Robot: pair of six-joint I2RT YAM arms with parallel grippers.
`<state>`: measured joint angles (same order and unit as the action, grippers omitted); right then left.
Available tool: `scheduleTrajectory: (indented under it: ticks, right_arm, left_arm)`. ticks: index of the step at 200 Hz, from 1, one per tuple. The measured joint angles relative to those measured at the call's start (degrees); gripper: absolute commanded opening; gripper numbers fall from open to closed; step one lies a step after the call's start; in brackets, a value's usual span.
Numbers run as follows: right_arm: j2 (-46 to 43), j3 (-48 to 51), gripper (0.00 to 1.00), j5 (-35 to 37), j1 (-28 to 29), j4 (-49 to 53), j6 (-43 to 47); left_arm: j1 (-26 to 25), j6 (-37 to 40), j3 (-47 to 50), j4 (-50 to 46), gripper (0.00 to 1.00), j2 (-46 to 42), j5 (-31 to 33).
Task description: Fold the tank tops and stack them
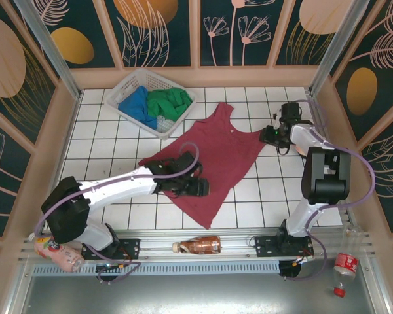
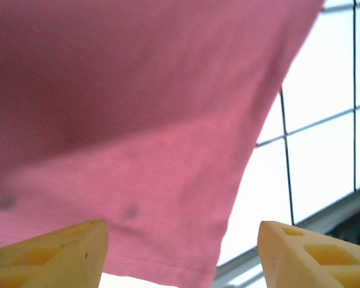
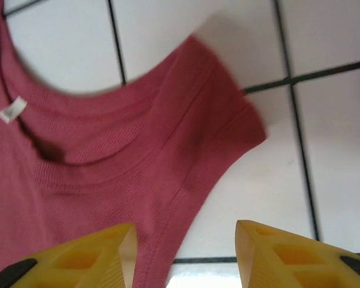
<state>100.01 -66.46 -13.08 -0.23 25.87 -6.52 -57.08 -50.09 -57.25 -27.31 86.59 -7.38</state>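
Beyond the left gripper's [image 2: 180,255] widely parted, empty fingers, the maroon tank top [image 2: 144,120] is lying spread flat on the tiles, probably laid out for folding. Just ahead of the right gripper's [image 3: 186,252] moderately parted fingers, which are gripping nothing, its shoulder strap [image 3: 228,120] is resting. The green top [image 1: 170,103] and blue top [image 1: 136,104] are waiting in the white lattice basket [image 1: 128,84]. A small neck tag [image 3: 12,109] is showing no legible writing.

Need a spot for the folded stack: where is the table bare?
Bare tiles: left, between the basket and the left arm; near right, between the maroon top and the right arm. The centre is crowded.
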Motion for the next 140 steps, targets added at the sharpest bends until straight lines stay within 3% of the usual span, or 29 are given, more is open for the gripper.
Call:
scheduleTrajectory:
  ticks: [75, 140]
  right_arm:
    - [-6.6, 12.4, 0.47, -5.1, 3.0, 1.7, -1.3]
    - [-9.0, 14.8, 0.47, -7.3, 4.7, 1.0, -3.0]
  left_arm:
    - [-13.2, -4.7, 0.4, 6.9, 0.51, 8.8, -0.9]
    - [-15.4, -4.5, -1.7, 3.2, 0.39, 13.9, 2.5]
